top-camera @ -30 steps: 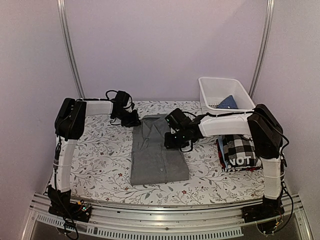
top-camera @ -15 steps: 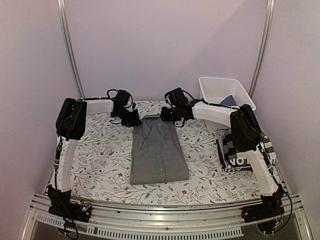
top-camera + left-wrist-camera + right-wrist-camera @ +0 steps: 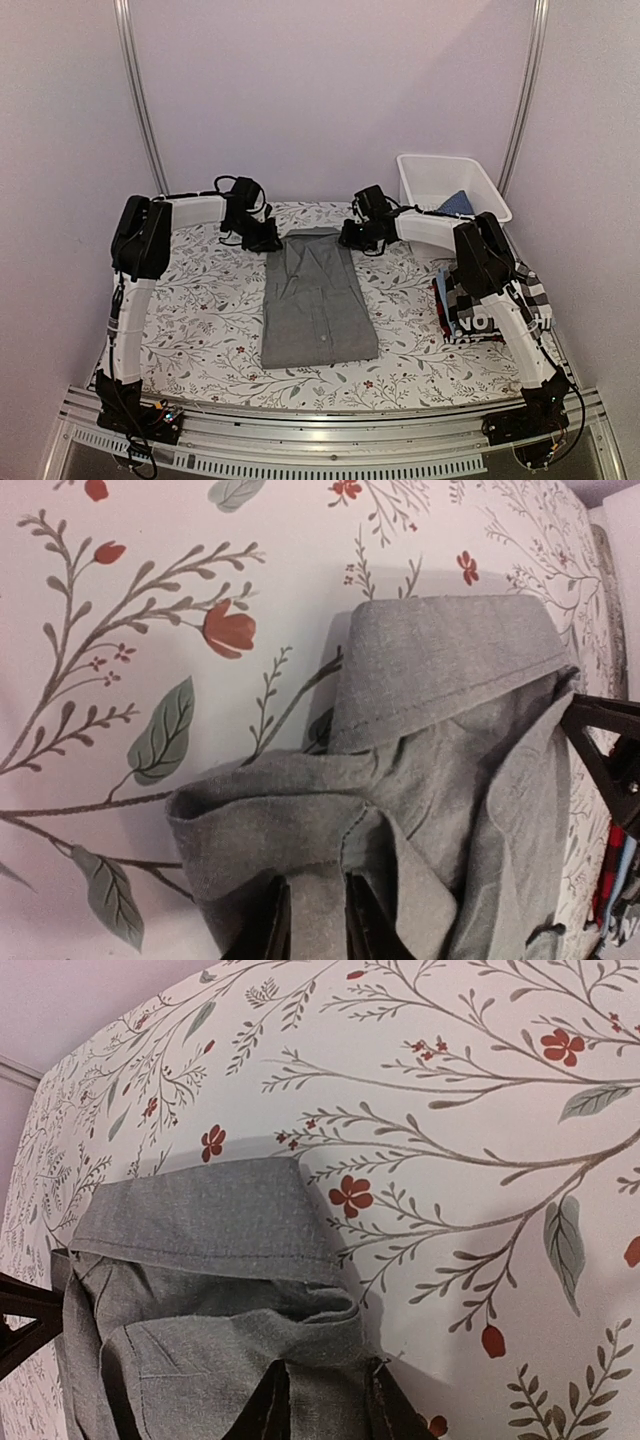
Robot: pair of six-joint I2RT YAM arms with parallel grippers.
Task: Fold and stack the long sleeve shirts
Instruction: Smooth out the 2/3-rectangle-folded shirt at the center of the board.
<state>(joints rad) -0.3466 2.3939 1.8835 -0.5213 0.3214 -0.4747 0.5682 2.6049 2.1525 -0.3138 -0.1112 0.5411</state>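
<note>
The grey button-up shirt [image 3: 315, 300] lies folded into a long strip in the middle of the table, collar at the far end. My left gripper [image 3: 268, 240] is at its far left corner and my right gripper [image 3: 352, 236] at its far right corner. In the left wrist view my left gripper [image 3: 313, 885] is part open over the grey shirt [image 3: 440, 680]. In the right wrist view my right gripper [image 3: 328, 1375] is part open at the grey shirt [image 3: 200, 1220] beside the collar. A black-and-white checked shirt [image 3: 482, 290] lies folded on the dark "NOT" shirt [image 3: 480, 323] at the right.
A white basket [image 3: 430, 172] stands at the back right with a pale blue shirt [image 3: 457, 203] in it. The floral tablecloth [image 3: 200, 310] covers the table. Metal frame posts rise at the back left and back right.
My right arm has swung from over the shirt's right middle to its far right corner by the collar. The left arm and the shirt's body have stayed put.
</note>
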